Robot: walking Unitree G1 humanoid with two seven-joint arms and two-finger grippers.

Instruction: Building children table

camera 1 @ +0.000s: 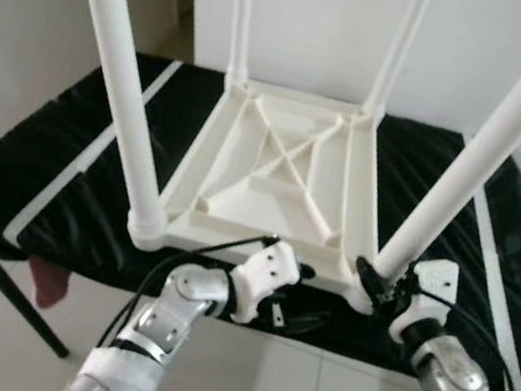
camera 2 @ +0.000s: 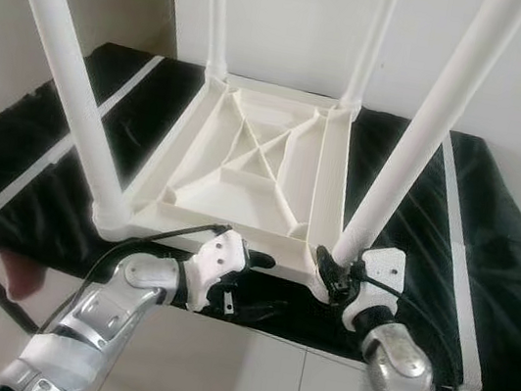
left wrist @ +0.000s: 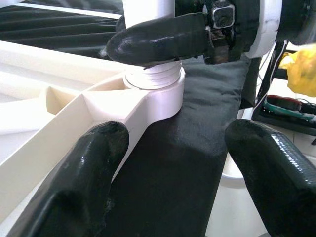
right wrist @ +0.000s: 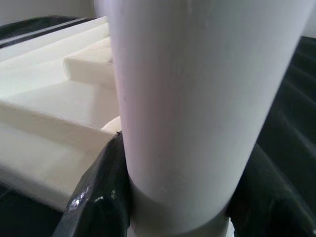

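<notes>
upturned white table (camera 1: pixel 279 174) on a black-draped surface (camera 1: pixel 68 160), four legs up, tops cut off. right gripper (camera 1: pixel 378 282) clamped round the near right leg (camera 1: pixel 474 160) at its socket. left gripper (camera 1: pixel 306 315) spread wide under the near edge, fingertips hard to make out.

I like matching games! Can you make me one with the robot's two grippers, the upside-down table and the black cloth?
Things:
1. right gripper
2. left gripper
3. white table top
4. black cloth

States:
A. lying upside down, legs pointing up
B. spread under the table
C. shut around a white table leg
D. open, beside the near edge

Pairs: 1-C, 2-D, 3-A, 4-B
</notes>
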